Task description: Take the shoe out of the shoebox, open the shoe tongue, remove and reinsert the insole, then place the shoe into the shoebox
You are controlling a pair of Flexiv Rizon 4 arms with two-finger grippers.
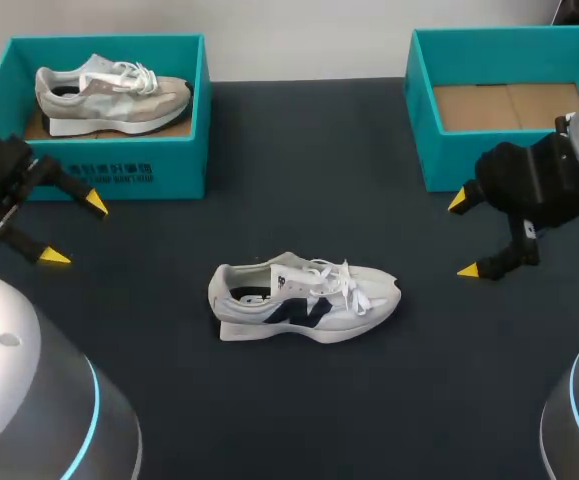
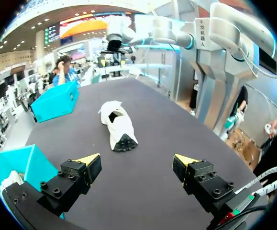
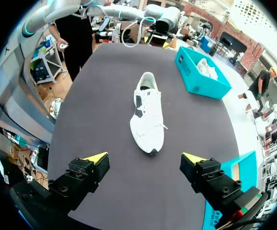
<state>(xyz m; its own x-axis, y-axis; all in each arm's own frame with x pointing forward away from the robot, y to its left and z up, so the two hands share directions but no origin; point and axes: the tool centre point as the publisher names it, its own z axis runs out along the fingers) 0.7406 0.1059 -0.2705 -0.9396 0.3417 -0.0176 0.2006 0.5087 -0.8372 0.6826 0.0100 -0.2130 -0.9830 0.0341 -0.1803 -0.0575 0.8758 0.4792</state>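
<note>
A white shoe [image 1: 304,300] with a navy side mark and white laces lies on its sole in the middle of the dark table, toe to the right. It shows ahead of both grippers in the wrist views [image 2: 117,125] [image 3: 148,112]. The left teal shoebox [image 1: 109,115] holds a beige shoe [image 1: 111,94]. The right teal shoebox [image 1: 509,100] shows only its cardboard floor. My left gripper [image 1: 74,230] hovers open in front of the left box. Open too, my right gripper [image 1: 469,235] hangs in front of the right box. Neither holds anything.
The two boxes stand at the table's far corners, the left one [image 2: 21,165] right beside my left gripper's finger, the right one [image 3: 231,184] beside my right gripper. Dark table surface [image 1: 299,180] lies between the boxes and around the white shoe.
</note>
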